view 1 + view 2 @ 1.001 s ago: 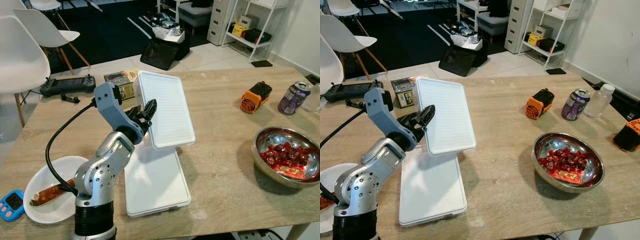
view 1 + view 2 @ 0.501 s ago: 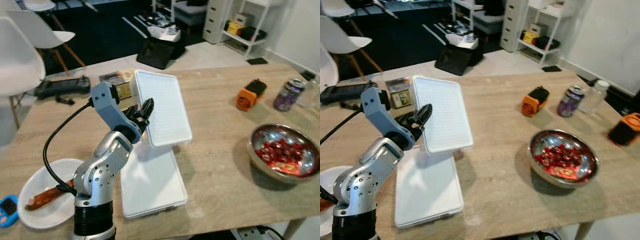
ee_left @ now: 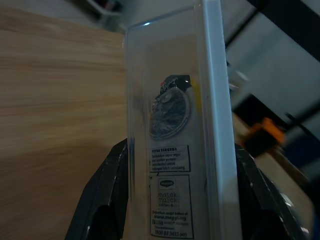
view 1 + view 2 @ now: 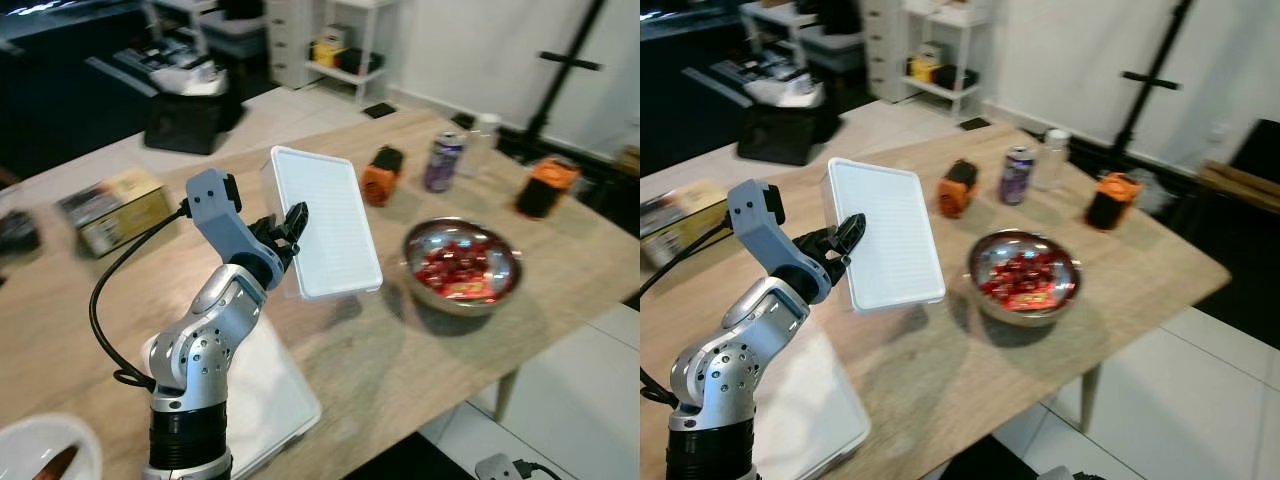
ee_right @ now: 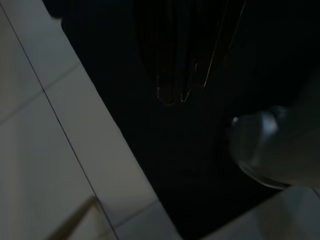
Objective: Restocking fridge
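Observation:
My left gripper is shut on the long edge of a flat clear container with a white ribbed lid and holds it tilted above the wooden table. In the left wrist view the container stands edge-on between the two black fingers, and a printed label shows through its clear wall. The right wrist view is very dark, with my right gripper hanging over a black mat beside pale floor tiles.
A second white container lies on the table near my arm. A steel bowl of red wrapped pieces sits to the right. Behind it are an orange gadget, a purple can and a bottle. The table's edge drops to tiled floor.
The whole picture has swung: the camera has turned to the right, so the bowl and can now sit nearer the middle. The container stays held in my left gripper as before.

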You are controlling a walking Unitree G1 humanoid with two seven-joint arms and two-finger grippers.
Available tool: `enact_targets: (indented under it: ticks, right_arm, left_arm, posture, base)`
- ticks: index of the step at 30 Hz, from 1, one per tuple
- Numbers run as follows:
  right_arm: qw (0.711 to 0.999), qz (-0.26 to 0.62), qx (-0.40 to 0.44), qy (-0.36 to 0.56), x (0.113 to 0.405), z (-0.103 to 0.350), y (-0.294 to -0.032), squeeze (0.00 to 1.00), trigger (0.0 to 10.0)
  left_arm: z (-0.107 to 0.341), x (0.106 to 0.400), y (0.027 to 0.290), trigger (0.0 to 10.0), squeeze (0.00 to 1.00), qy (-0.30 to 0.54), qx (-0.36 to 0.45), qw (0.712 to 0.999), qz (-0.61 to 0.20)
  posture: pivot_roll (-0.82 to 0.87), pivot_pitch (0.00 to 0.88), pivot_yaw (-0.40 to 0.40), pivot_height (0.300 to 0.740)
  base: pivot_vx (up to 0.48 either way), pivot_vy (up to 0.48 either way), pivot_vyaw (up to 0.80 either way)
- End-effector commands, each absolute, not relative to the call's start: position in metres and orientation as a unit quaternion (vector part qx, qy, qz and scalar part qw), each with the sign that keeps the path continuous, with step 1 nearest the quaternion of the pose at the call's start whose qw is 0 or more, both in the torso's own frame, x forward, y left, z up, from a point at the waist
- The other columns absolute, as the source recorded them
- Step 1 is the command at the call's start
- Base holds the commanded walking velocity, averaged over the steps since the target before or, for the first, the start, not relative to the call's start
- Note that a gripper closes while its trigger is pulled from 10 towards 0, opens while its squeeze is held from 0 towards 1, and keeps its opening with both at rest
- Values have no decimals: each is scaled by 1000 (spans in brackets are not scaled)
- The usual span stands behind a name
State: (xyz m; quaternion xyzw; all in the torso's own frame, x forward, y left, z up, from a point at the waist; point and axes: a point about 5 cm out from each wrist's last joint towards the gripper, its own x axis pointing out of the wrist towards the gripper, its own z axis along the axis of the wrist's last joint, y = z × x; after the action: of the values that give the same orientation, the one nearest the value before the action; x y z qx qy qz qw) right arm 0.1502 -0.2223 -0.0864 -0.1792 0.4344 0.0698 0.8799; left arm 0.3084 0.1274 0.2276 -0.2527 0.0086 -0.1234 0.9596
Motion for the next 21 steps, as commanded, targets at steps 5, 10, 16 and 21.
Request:
enact_targets:
  ticks: [5,10,16,21]
  right_arm:
    - [877,64,-174,443,146,-88,-223,0,10000]
    - [877,64,-173,444,145,-89,-222,0,10000]
    - [876,64,-173,445,145,-89,-222,0,10000]
    - [876,64,-173,445,145,-89,-222,0,10000]
  left_arm:
    - [231,308,126,10000,0,-2,-256,958,-129]
    - [231,308,126,10000,0,-2,-256,958,-129]
    - [232,308,126,10000,0,-2,-256,958,-129]
    - [232,308,126,10000,0,-3,-256,958,-130]
  posture:
    - [-35,95,-17,740]
    - [-35,95,-18,740]
    - [-35,95,-18,740]
    - [-34,95,-18,740]
  base:
    - [0,0,-769]
    - [0,0,-769]
    - [0,0,-769]
    - [0,0,-769]
